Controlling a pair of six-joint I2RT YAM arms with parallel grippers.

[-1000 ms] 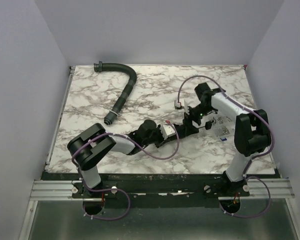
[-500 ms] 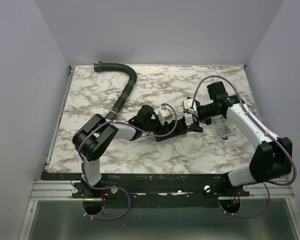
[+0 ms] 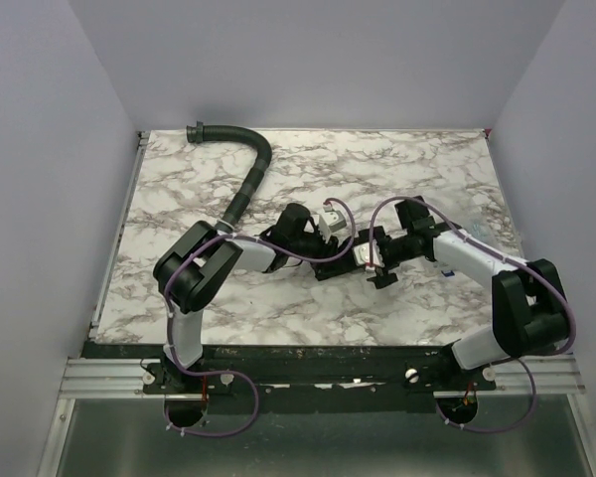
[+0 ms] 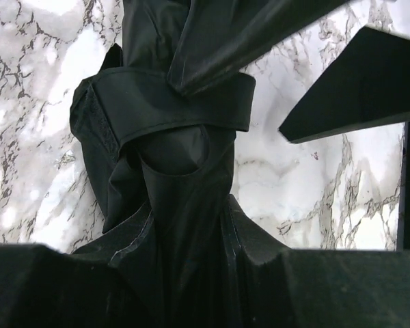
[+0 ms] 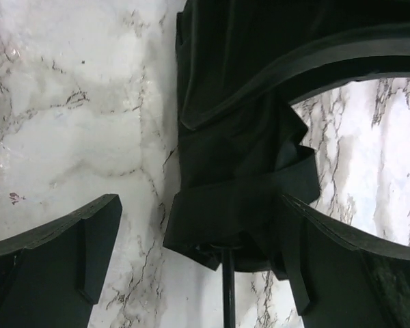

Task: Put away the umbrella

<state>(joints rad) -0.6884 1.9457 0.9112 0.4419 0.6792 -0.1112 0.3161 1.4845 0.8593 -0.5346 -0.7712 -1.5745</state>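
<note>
Middle of the counter (image 3: 427, 169), both arms in tight, nose to nose. My left tool (image 4: 191, 239) is clamped on the umbrella (image 4: 171, 178): in the left wrist view the black fabric runs straight down between my fingers and bunches there. So that end is mine. The umbrella is a short folded bundle lying on the marble, with its strap band (image 4: 164, 102) wrapped round the middle. Over on the other side, my right tool (image 5: 198, 219) has its fingers spread wide and holds nothing. They straddle the bundle, one finger standing clear on bare marble, the other right at the fabric's edge, touching or not I can't say. Here's what matters: the bundle's long axis runs from one tool to the other, so each wrist camera looks along its length rather than across it. From my right tool it lies dead ahead, between the fingers, and the thin shaft (image 5: 227, 294) trails back under that wrist. The right arm is the free one and already lined up, so I'd judge a plain squeeze would catch the bundle near the strap. The ribbed hose (image 3: 250, 179) sits well apart at the far left, out of this.
</note>
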